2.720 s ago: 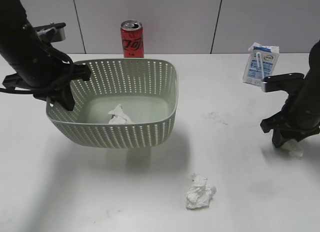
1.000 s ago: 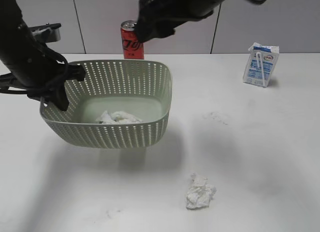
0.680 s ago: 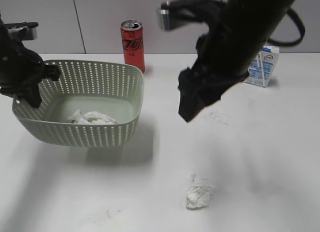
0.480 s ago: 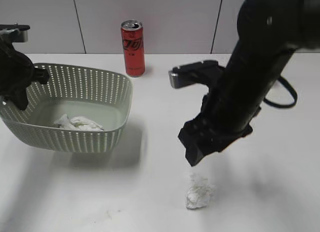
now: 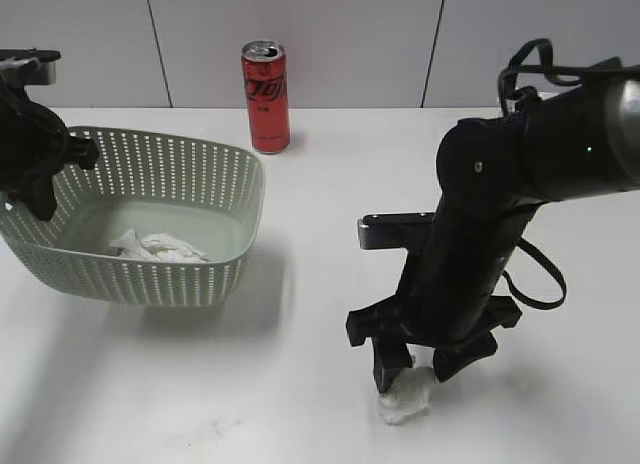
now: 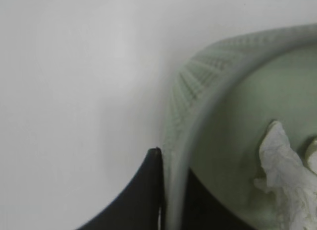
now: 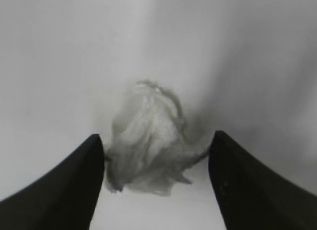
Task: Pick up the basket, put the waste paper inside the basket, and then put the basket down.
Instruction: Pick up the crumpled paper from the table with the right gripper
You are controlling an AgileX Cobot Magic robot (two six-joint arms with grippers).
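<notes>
The pale green perforated basket (image 5: 190,184) hangs tilted above the table at the left. My left gripper (image 5: 40,179) is shut on its left rim (image 6: 173,190). White waste paper wads (image 5: 155,246) lie on the basket's floor, one showing in the left wrist view (image 6: 285,165). Another waste paper wad (image 5: 405,399) lies on the table at the front right. My right gripper (image 5: 410,369) is open and low over it, one finger on each side of the wad (image 7: 151,141).
A red drink can (image 5: 266,82) stands at the back of the white table (image 5: 300,384), near the wall. The right arm (image 5: 500,204) rises over the table's right half and hides what is behind it.
My left gripper carried the basket to the left. My right arm swung from above the basket across to the front right and came down around the loose wad.
</notes>
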